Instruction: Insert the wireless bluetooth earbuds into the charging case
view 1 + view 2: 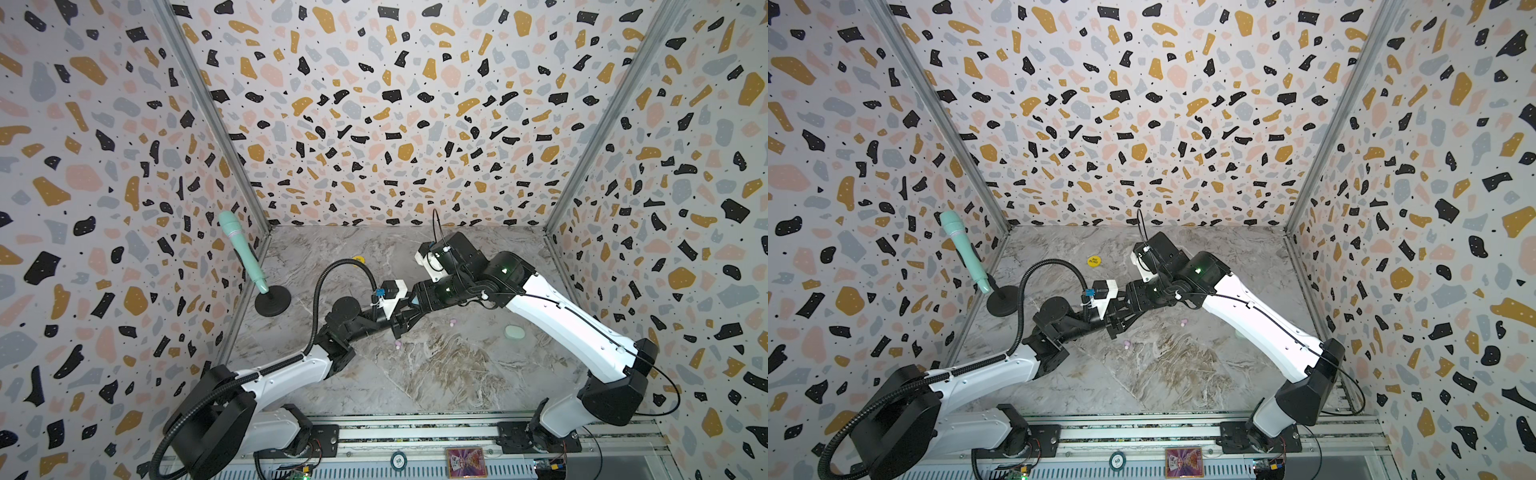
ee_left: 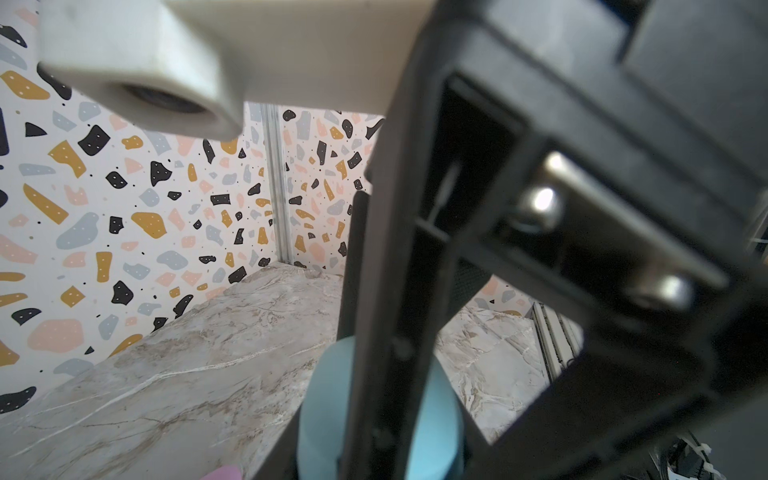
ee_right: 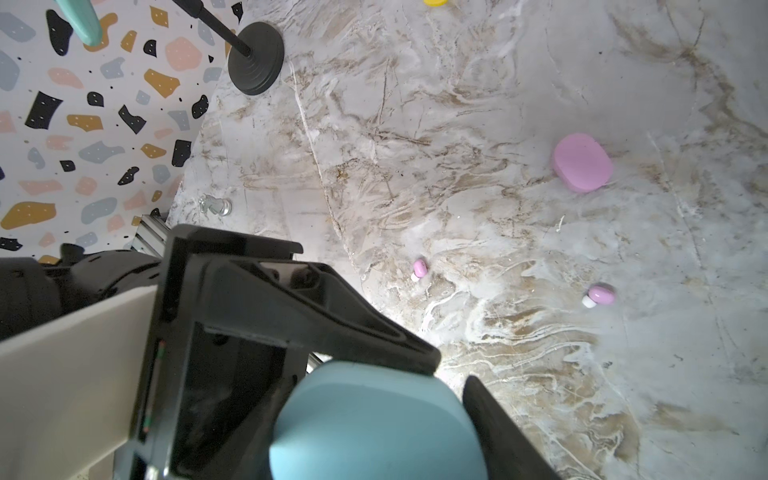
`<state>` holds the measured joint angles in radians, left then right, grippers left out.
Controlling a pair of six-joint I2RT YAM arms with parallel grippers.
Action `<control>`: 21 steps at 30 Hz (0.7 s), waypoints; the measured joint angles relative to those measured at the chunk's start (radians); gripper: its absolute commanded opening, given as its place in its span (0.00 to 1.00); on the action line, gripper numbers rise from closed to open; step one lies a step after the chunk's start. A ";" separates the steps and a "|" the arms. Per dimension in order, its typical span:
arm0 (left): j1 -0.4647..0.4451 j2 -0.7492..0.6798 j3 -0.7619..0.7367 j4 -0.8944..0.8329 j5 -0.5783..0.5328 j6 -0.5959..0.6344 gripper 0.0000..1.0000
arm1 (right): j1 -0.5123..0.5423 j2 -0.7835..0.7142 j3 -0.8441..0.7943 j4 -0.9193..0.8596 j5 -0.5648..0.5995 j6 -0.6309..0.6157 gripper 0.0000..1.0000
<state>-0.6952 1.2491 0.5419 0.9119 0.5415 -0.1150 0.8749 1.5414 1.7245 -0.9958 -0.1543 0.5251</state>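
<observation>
Earbuds in pastel pink are shown loose on the marble tabletop [image 1: 415,374], not yet in any case. The near pink earbud [image 1: 397,344] is seen just in front of the meeting grippers, on the side of the arms' bases. The far pink earbud [image 1: 452,322] is set only a little to the right of the meeting grippers. Both are laid on their sides with whitish tips showing; their headings are too small to be read.

The blue charging case [image 3: 374,419] is held between the two arms above the table, clamped in the left gripper [image 1: 405,312]. Whether its lid is up cannot be told. The right gripper [image 1: 1126,316] is set around the same case, one finger [image 3: 503,419] just beside its wall, but whether it is gripping or released cannot be told.

With the left arm taken up by the case, it is left open whether the right gripper is free to fetch the near earbud, almost straight below it. A pink case [image 3: 582,162] and a pale green case [image 1: 514,331] are seen unused on the table.
</observation>
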 measured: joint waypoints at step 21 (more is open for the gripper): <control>-0.001 -0.291 -0.085 -0.488 -0.603 -0.083 1.00 | -0.414 -0.237 -0.576 0.217 0.081 -0.093 0.47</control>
<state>-0.6960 0.9581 0.4564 0.4236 -0.0616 -0.1978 0.4610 1.3041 1.1488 -0.7784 -0.0731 0.4316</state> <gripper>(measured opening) 0.996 0.619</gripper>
